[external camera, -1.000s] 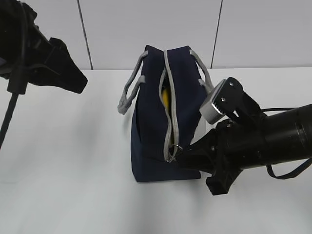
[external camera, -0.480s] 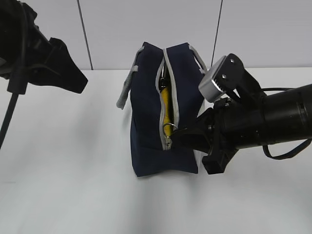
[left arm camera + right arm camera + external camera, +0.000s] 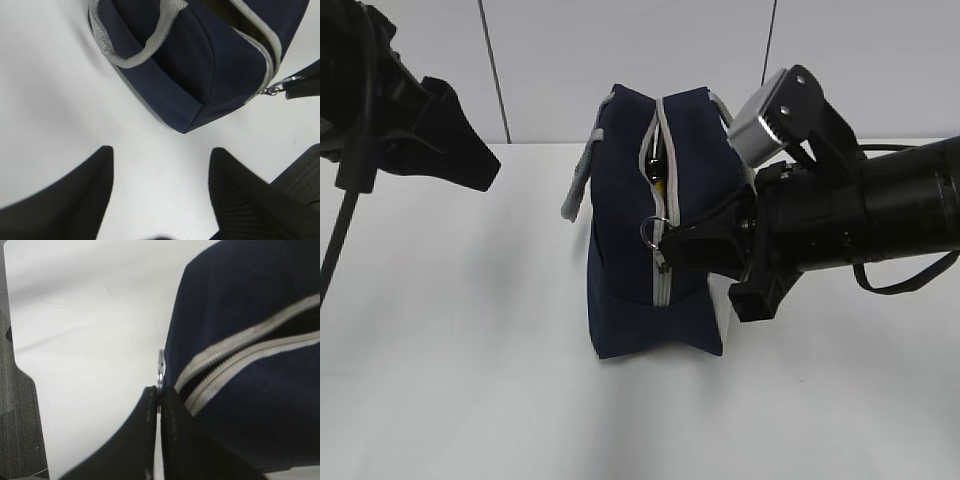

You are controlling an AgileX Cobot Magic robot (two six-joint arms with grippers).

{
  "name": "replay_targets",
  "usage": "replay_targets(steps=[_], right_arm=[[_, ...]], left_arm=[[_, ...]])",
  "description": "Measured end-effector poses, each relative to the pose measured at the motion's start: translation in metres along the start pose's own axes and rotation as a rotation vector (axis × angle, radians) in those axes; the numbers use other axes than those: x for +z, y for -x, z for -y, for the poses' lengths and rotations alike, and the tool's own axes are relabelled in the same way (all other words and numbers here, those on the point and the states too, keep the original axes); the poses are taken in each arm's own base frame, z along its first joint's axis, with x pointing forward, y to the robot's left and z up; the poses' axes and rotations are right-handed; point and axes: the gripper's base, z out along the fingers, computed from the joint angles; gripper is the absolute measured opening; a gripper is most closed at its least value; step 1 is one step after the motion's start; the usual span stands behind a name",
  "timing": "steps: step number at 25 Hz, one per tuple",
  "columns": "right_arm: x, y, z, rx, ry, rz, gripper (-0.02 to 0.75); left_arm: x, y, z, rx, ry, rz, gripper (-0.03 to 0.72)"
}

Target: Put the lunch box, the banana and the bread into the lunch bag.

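The lunch bag stands upright near the middle of the table, toward its back edge, so the zipper faces up within reach. A strip of yellow in the gap looks like the banana, already inside. The right gripper is pinched on the ring pull, probably to run the zipper along. The left gripper hangs spread and empty above the table's left side, clear of the work.

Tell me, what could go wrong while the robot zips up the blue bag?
The right gripper pinches only the thin ring pull, so the ring might slip out. Nothing holds the lunch bag down; the open left gripper is away from it, so it may tip. The banana pokes near the zipper and might catch.
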Motion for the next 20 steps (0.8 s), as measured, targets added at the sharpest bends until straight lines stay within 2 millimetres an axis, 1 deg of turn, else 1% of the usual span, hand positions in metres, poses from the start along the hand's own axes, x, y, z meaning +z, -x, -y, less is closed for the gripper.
replay_targets(steps=[4, 13, 20], right_arm=[[-0.004, 0.007, -0.001, -0.019, -0.007, 0.021, 0.000], [-0.010, 0.035, 0.006, -0.082, -0.033, 0.083, 0.000], [-0.013, 0.046, 0.013, -0.109, -0.085, 0.100, 0.000]], left_arm=[[0.000, 0.000, 0.000, 0.000, 0.000, 0.000, 0.424], [0.000, 0.000, 0.000, 0.000, 0.000, 0.000, 0.424], [0.000, 0.000, 0.000, -0.002, -0.004, 0.000, 0.424]])
